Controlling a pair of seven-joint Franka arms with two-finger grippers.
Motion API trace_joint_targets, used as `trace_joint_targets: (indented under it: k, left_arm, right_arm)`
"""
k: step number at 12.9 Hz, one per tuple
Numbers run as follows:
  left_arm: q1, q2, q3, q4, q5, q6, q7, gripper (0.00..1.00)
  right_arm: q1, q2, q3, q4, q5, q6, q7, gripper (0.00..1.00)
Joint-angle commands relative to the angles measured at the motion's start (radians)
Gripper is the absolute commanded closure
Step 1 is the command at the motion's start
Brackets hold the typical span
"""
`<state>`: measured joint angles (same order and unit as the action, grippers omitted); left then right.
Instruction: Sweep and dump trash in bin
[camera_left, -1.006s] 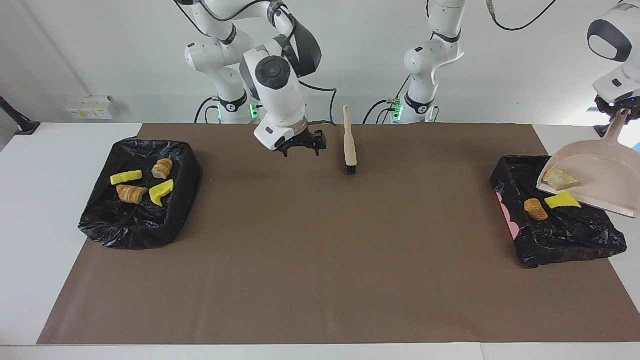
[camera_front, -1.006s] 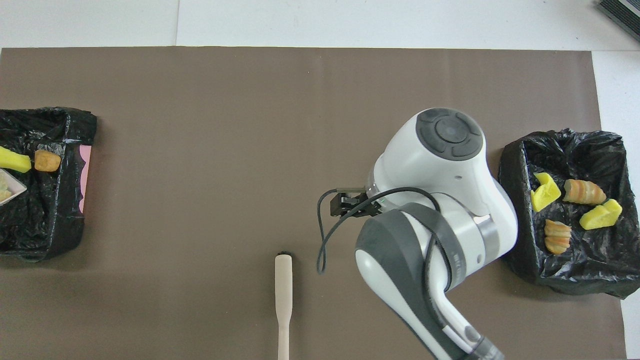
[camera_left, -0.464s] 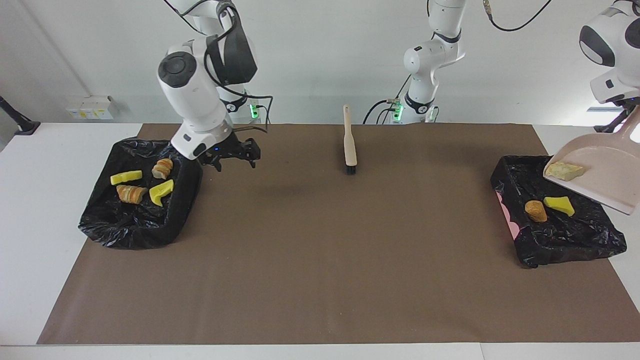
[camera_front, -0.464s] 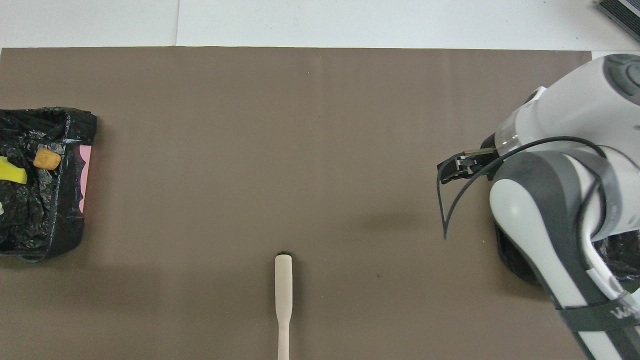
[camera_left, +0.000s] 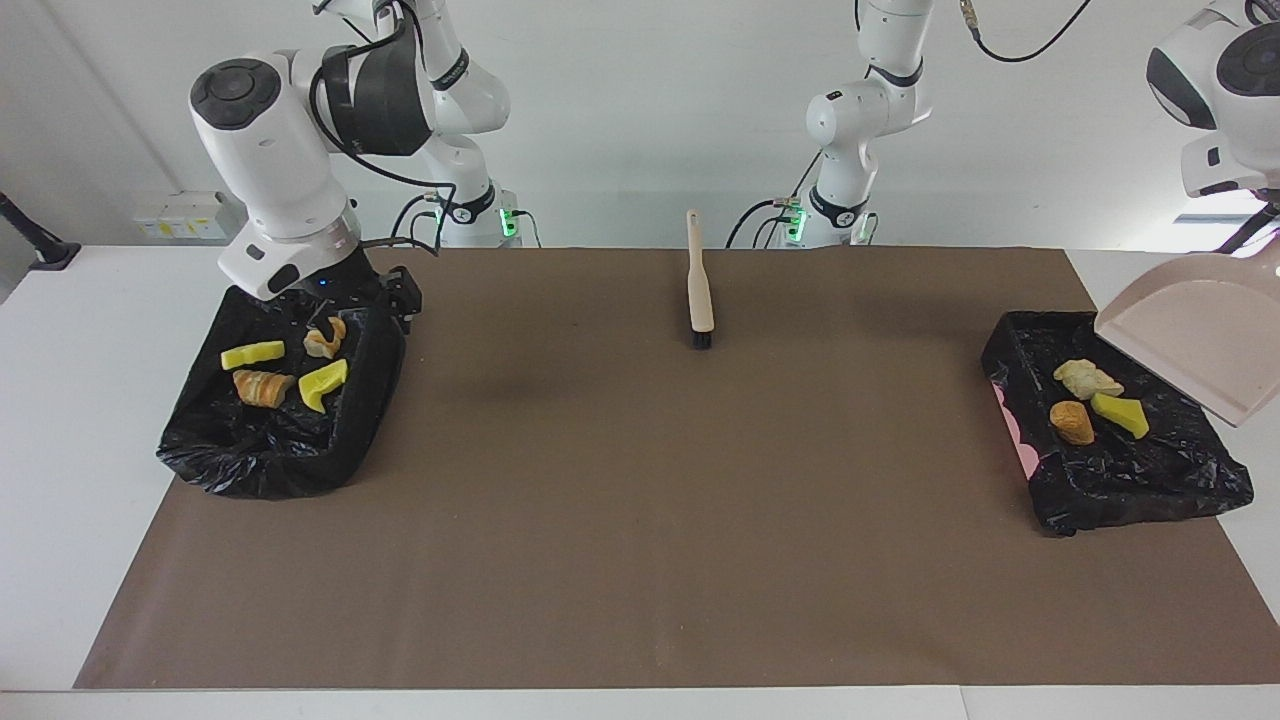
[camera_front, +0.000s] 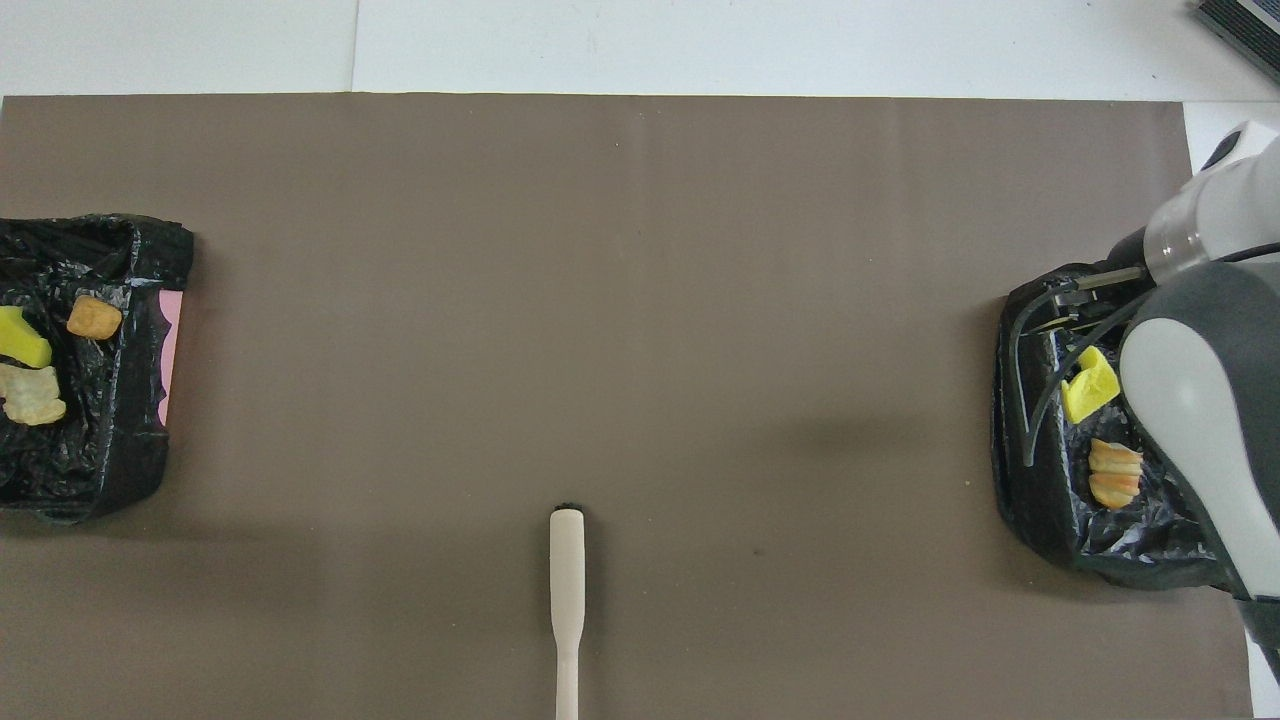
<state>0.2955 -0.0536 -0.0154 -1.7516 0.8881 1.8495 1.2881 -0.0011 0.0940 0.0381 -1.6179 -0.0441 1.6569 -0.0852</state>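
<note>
Right arm: bent at the elbow, reaching down at the right arm's end of the table, near the edge closest to the robots.
Right gripper (camera_left: 345, 300): raised, pointing down.
Left arm: raised high at the left arm's end of the table.
Left gripper (camera_left: 1262, 215): mostly out of view.

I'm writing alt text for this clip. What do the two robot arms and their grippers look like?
Both arms are glossy white, rounded segments with dark grey joint caps and bands. The right arm has a round grey end disc and a loose black cable looping to its small black right gripper. The left arm looks the same; another black cable hangs beside its upright column. Green lights glow at both bases.
</note>
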Motion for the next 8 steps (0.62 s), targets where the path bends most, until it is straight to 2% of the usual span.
trace_joint_targets:
  k: [1,4,6,8]
  left_arm:
    - [-0.038,0.018,0.011,0.070,-0.067,-0.003,0.052,1.00]
    - [-0.035,0.008,0.014,0.130,-0.401,-0.023,0.053,1.00]
    - [-0.038,-0.014,0.008,0.126,-0.507,-0.108,0.037,1.00]
    - [-0.038,-0.040,0.002,0.115,-0.668,-0.186,-0.033,1.00]
  right_arm:
    - [-0.002,-0.026,-0.033,0.047,-0.007,-0.068,-0.008,0.00]
    - [0.001,-0.086,-0.047,0.001,0.035,-0.108,0.077,0.00]
    - [0.001,-0.091,-0.047,0.009,0.039,-0.114,0.076,0.00]
    - [-0.005,-0.091,-0.049,0.042,0.078,-0.144,0.084,0.00]
